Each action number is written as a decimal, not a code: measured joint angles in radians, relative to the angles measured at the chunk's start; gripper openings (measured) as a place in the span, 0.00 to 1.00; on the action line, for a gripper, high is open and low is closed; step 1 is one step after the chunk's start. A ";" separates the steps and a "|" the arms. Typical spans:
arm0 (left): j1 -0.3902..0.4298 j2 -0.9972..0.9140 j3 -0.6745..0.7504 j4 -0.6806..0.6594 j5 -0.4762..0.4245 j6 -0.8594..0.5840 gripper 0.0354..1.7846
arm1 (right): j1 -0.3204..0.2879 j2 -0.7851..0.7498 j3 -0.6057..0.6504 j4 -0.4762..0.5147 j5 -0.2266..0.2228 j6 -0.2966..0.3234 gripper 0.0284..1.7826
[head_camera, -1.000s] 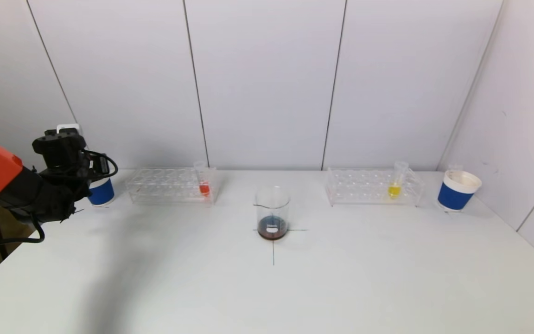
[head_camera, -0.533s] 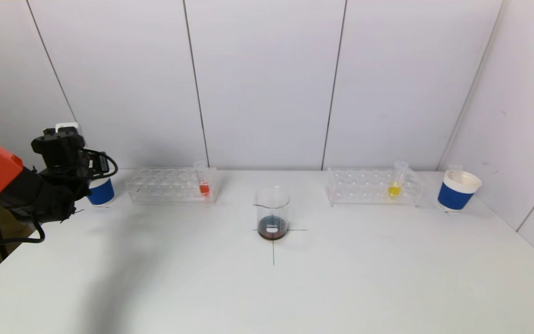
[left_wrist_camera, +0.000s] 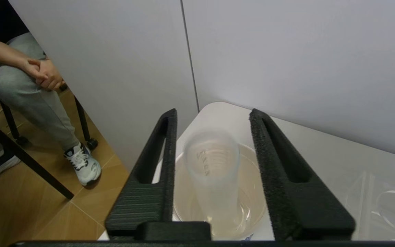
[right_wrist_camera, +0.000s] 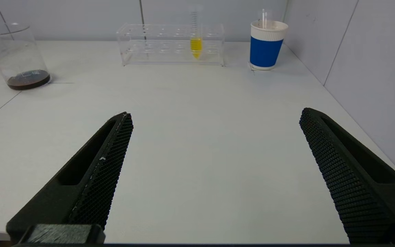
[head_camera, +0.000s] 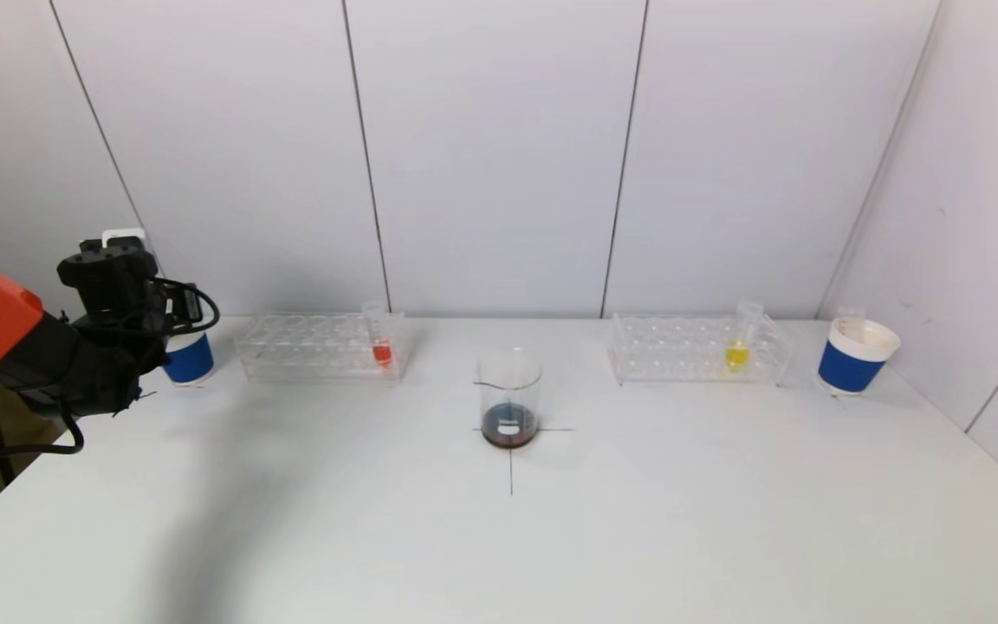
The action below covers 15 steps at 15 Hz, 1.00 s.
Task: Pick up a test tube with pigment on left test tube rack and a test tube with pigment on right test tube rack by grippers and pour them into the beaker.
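Note:
A test tube with red pigment (head_camera: 380, 343) stands in the clear left rack (head_camera: 308, 348). A test tube with yellow pigment (head_camera: 736, 345) stands in the clear right rack (head_camera: 690, 351). The glass beaker (head_camera: 509, 400), with dark liquid at its bottom, stands at the table's centre. My left gripper (left_wrist_camera: 213, 115) is open over the left blue cup (head_camera: 190, 360). An empty clear tube (left_wrist_camera: 214, 171) stands in that cup between the jaws, with gaps on both sides. My right gripper (right_wrist_camera: 216, 115) is wide open and empty over the table's near right part; it is out of the head view.
A second blue cup (head_camera: 854, 357) holding a thin clear tube stands at the far right, close to the side wall. The left cup sits at the table's far left corner. A seated person (left_wrist_camera: 26, 79) is beyond that edge.
My left gripper has drifted very slightly up over the left cup. Nothing else has moved.

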 joint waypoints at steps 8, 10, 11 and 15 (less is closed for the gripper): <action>0.000 0.002 0.003 0.000 0.000 -0.003 0.98 | 0.000 0.000 0.000 0.000 0.000 0.000 0.99; 0.000 0.002 0.003 0.000 0.000 -0.003 0.99 | 0.000 0.000 0.000 0.000 0.000 0.000 0.99; 0.000 0.002 0.003 0.000 0.000 -0.003 0.99 | 0.000 0.000 0.000 0.000 0.000 0.000 0.99; -0.001 0.000 0.003 0.000 -0.006 -0.001 0.99 | 0.000 0.000 0.000 0.000 0.000 0.000 0.99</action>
